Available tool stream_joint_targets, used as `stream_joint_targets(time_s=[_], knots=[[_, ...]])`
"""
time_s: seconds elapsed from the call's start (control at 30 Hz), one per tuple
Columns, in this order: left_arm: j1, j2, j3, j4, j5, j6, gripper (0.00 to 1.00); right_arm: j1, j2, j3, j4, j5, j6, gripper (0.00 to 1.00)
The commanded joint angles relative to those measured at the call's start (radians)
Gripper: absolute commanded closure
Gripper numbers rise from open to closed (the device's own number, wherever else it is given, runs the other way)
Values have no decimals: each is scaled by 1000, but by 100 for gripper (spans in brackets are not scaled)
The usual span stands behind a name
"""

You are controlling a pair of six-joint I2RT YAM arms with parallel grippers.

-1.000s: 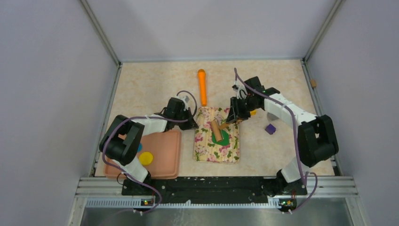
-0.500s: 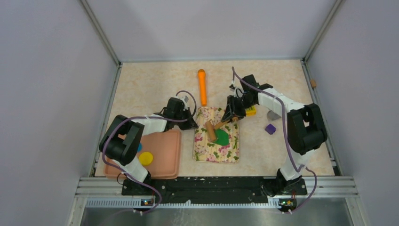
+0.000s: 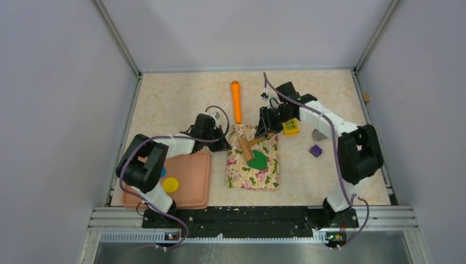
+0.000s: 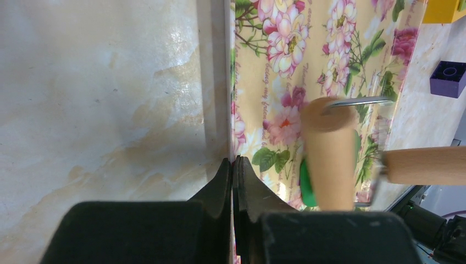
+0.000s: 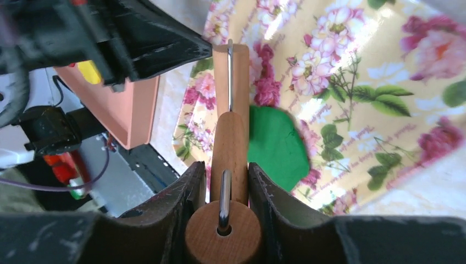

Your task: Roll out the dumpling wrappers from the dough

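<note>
Two arms meet at the floral mat [image 3: 244,176] in the top view. The right gripper [image 3: 262,129] has drawn back toward the mat's far end since a second ago. It has taken the wooden rolling pin [image 3: 245,147] off the middle of the dough [image 3: 257,160], so the pin now sits at the dough's far-left rim. More of the green shows, and a yellow block [image 3: 290,127] behind the wrist is uncovered. The left gripper [image 3: 225,146] has not moved from the mat's left edge. A round yellow disc [image 3: 170,185] and a round blue piece [image 3: 163,171] lie on the orange tray [image 3: 189,179], partly under the left arm.

The left wrist camera adds that the left jaws are pressed together, with no gap, right at the mat's border. From here the dough is only a green sliver behind the pin's barrel.

The right wrist camera shows the right fingers [image 5: 187,192] clamped on the pin's round handle, one on each side. Beyond them the dough lies flat with an uneven outline.
</note>
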Motion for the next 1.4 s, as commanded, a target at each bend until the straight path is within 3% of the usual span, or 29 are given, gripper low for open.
stream_joint_targets(time_s=[0.0, 0.1, 0.23, 0.33, 0.47, 0.63, 1.0, 1.37], knots=[[10, 8, 29, 11, -8, 26, 100, -10, -237, 86, -44, -38, -145, 100], [11, 10, 31, 4, -9, 37, 100, -3, -318, 75, -147, -67, -411, 100], [11, 9, 31, 6, -4, 39, 100, 145, -382, 100, -284, 224, -816, 100], [11, 10, 33, 6, -3, 41, 100, 319, -422, 49, -322, 462, -994, 100], [11, 12, 37, 10, 1, 45, 100, 438, -429, -10, -280, 652, -1025, 100], [12, 11, 39, 7, 2, 49, 100, 497, -390, -20, -227, 747, -1071, 100], [11, -1, 33, -2, -10, 71, 100, 606, -349, -82, -190, 703, -1064, 100], [11, 11, 29, 2, 2, 54, 100, 592, -265, -243, -99, 679, -1141, 100]])
